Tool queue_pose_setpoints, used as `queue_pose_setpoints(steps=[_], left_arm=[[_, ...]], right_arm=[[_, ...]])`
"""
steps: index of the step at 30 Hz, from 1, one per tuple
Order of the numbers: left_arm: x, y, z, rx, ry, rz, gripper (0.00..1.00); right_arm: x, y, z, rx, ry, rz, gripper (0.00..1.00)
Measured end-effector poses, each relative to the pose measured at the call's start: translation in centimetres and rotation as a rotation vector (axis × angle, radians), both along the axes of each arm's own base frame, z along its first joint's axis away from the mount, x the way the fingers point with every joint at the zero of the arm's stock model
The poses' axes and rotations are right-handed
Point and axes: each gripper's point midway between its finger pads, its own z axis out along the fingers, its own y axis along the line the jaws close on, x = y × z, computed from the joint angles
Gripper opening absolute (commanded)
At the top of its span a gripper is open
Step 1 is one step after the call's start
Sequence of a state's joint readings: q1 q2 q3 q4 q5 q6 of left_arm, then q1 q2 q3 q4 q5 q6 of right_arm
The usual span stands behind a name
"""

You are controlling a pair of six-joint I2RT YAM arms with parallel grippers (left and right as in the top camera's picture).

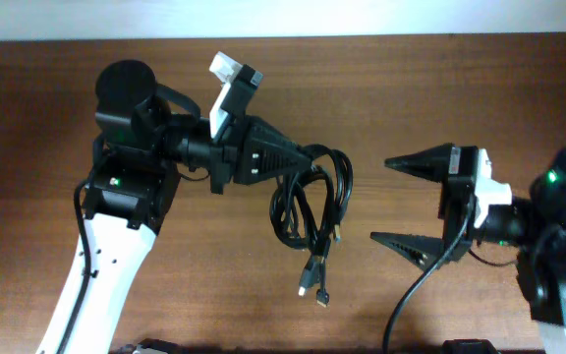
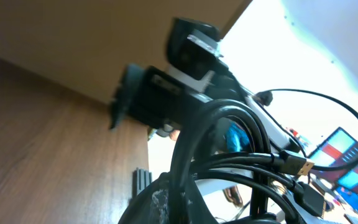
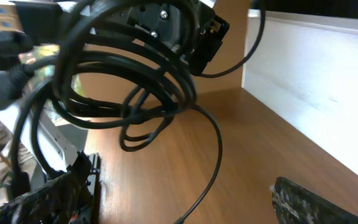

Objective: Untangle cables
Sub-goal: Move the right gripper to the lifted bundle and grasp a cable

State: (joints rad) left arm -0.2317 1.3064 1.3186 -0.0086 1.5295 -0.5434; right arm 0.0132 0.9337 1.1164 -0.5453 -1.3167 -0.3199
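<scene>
cables bunched in clamped left hand — its fingertips hidden by loops, right hand spread apart

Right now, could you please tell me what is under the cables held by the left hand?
Only bare wooden table shows beneath the cables gripped by the left hand. The strips directly under the strands are hidden.

Overhead looks down; both wrists closely face cables.
</scene>
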Motion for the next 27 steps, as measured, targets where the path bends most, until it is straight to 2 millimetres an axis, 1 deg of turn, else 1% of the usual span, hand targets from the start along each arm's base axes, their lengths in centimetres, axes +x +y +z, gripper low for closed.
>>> queue_pose_setpoints(steps=[2, 4, 5, 10, 11, 12, 13, 14, 15, 16, 17, 18, 20, 21, 22, 26, 27], left_arm=[[-0.9, -0.5, 0.2, -0.007, -0.028, -0.045, 0.00], [-2.2, -1.4, 0.4, -0.015, -0.058, -0.098, 0.00], [-2.4, -1.6, 0.5, -0.017, -0.065, -0.108, 0.00], [-2.5, -1.8, 0.6, -0.019, -0.072, -0.113, 0.00], [-2.9, -2.1, 0.6, -0.021, -0.076, -0.127, 0.00], [-3.5, -2.6, 0.6, -0.023, -0.079, -0.148, 0.00], [-3.6, -2.7, 0.6, -0.023, -0.079, -0.156, 0.00], [-4.0, -2.9, 0.6, -0.024, -0.079, -0.167, 0.00], [-4.3, -3.2, 0.6, -0.026, -0.087, -0.182, 0.00], [-4.5, -3.3, 0.6, -0.029, -0.094, -0.187, 0.00], [-4.5, -3.3, 0.6, -0.031, -0.100, -0.189, 0.00], [-4.4, -3.4, 0.6, -0.031, -0.100, -0.180, 0.00], [-4.2, -3.6, 0.5, -0.030, -0.095, -0.170, 0.00], [-3.9, -3.7, 0.3, -0.028, -0.089, -0.168, 0.00], [-3.6, -3.8, 0.1, -0.026, -0.081, -0.165, 0.00], [-2.9, -4.2, -0.5, -0.017, -0.056, -0.160, 0.00], [-2.9, -4.2, -0.5, -0.017, -0.056, -0.161, 0.00]], right_arm=[[0.4, 0.3, 0.1, 0.019, -0.055, 0.079, 0.99], [0.7, 0.5, -0.1, 0.046, -0.065, 0.155, 0.99], [0.7, 0.5, -0.1, 0.052, -0.065, 0.169, 0.99], [-2.0, 3.0, 0.9, 0.066, -0.166, 0.330, 0.99], [-2.8, 3.8, 1.3, 0.070, -0.209, 0.375, 0.99], [-3.2, 4.2, 1.4, 0.072, -0.222, 0.396, 0.99], [-3.3, 4.2, 1.4, 0.073, -0.225, 0.399, 0.94], [-3.3, 4.2, 1.4, 0.073, -0.230, 0.399, 0.71], [-3.3, 4.2, 1.4, 0.073, -0.232, 0.400, 0.64], [-3.3, 4.2, 1.5, 0.073, -0.233, 0.400, 0.47], [-3.3, 4.3, 1.5, 0.073, -0.232, 0.400, 0.35], [-3.3, 4.3, 1.5, 0.073, -0.235, 0.400, 0.26], [-3.3, 4.3, 1.5, 0.073, -0.227, 0.399, 0.21], [-3.3, 4.3, 1.5, 0.073, -0.225, 0.399, 0.14], [-3.3, 4.3, 1.5, 0.073, -0.225, 0.399, 0.04], [-3.1, 4.3, 1.4, 0.070, -0.215, 0.388, 0.04], [-2.5, 4.4, 1.3, 0.062, -0.173, 0.354, 0.04]])
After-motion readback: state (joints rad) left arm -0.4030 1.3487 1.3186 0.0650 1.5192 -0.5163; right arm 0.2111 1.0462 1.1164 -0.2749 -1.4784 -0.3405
